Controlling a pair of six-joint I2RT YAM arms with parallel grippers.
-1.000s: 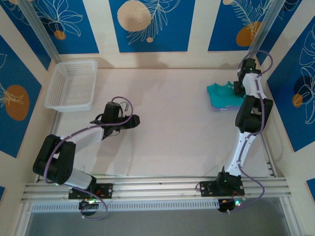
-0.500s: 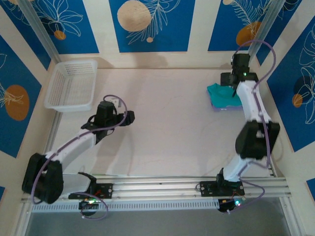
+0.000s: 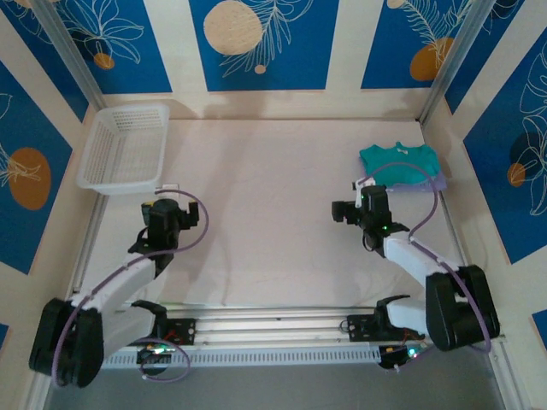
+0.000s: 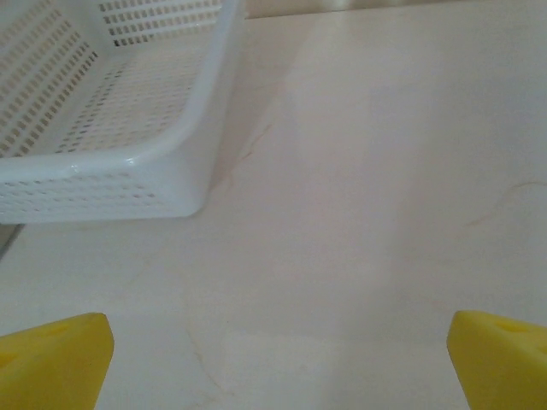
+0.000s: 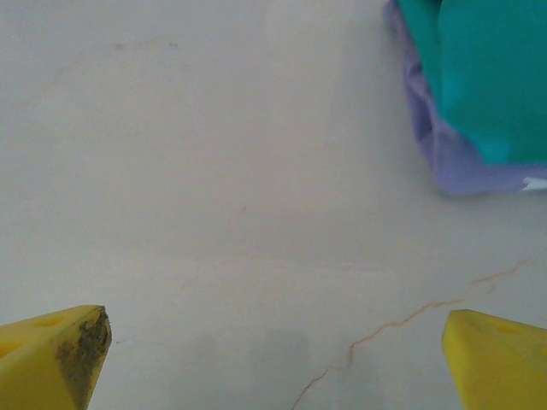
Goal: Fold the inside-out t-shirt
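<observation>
The teal t-shirt [image 3: 399,162] lies folded at the tabletop's [image 3: 273,222] far right, atop a lavender shirt [image 5: 453,175]. A white basket [image 3: 124,147] sits far left. The left jaws and right jaws gape wide, empty.

Matt cloth t-shirt [image 3: 398,162], perforated plastic basket [image 3: 125,147]

The right gripper [image 5: 273,346] has opened and pulled back nearer from the teal t-shirt [image 3: 400,161], which now lies flat and uncovered. The left gripper [image 4: 278,346] has widened too and retreated to the left.
</observation>
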